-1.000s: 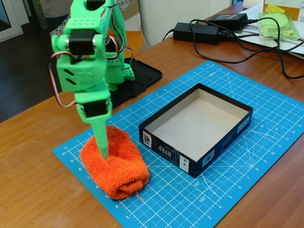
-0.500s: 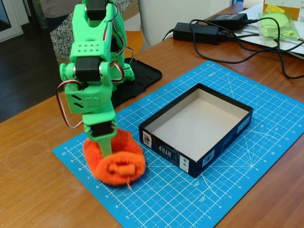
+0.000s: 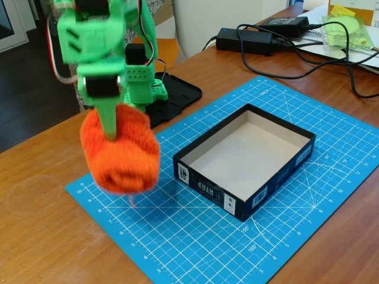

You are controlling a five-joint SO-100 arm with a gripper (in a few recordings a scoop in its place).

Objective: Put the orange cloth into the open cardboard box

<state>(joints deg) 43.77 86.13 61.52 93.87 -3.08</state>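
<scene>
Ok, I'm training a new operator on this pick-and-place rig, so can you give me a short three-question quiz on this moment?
1. True or false: the orange cloth rests on the blue cutting mat.
2. What is inside the open cardboard box? A) the cloth B) nothing visible C) a cable
3. Fill in: the green gripper is shut on the ____.

Key: 1. False; the cloth hangs in the air above the mat, left of the box. 2. B; its pale floor is bare. 3. The orange cloth.
</scene>
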